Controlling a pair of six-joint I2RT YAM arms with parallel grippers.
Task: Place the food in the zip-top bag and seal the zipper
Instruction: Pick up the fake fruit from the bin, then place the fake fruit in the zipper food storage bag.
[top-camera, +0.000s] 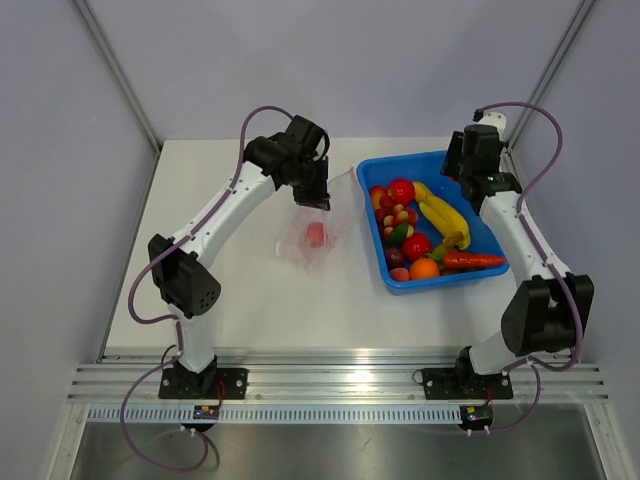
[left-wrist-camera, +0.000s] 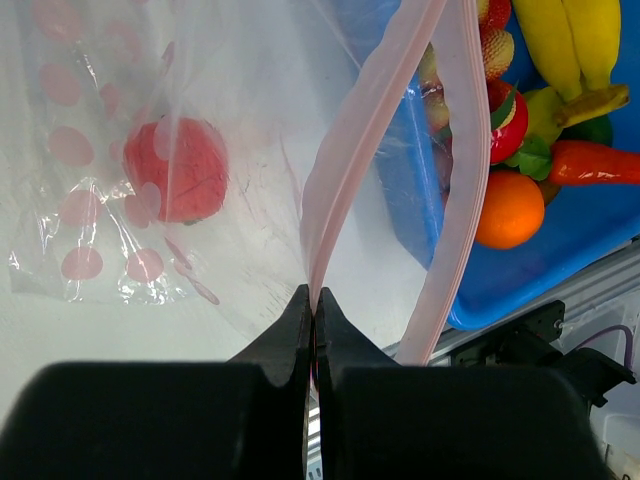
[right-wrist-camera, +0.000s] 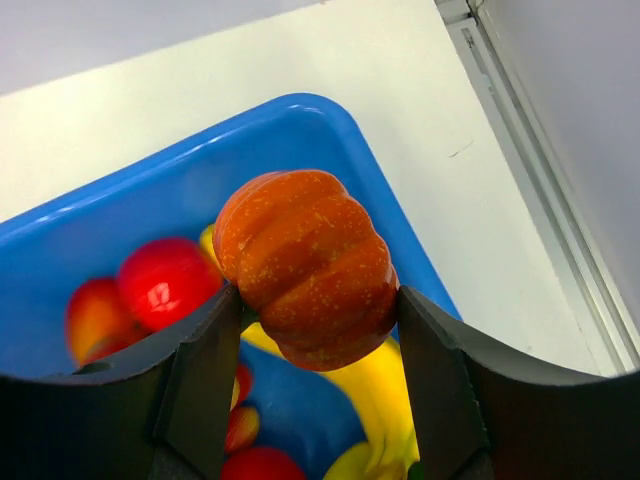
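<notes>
The zip-top bag (left-wrist-camera: 90, 200) is clear, limp plastic printed with pale pink dots. It hangs from the left gripper (left-wrist-camera: 312, 300), whose jaws are pressed together on one lip of the zipper (left-wrist-camera: 345, 180), a thin pink strip running straight ahead from the fingertips. The strip's other lip arcs away just to this gripper's right, so the mouth gapes. Inside the bag, ahead and to the left of the fingertips, lies one red fruit (left-wrist-camera: 175, 170).

Beyond the open mouth, further to the right, sits the blue tray (left-wrist-camera: 410, 190) with a banana (left-wrist-camera: 570, 50), a carrot (left-wrist-camera: 600, 165) and an orange (left-wrist-camera: 510, 210) among other food. The bag's second lip and the tray wall stand between the left gripper and that pile.

The right gripper (right-wrist-camera: 318, 300) clamps a small ribbed pumpkin (right-wrist-camera: 305, 265) between its fingers, over the tray's far end. More red pieces and the banana lie below it.
</notes>
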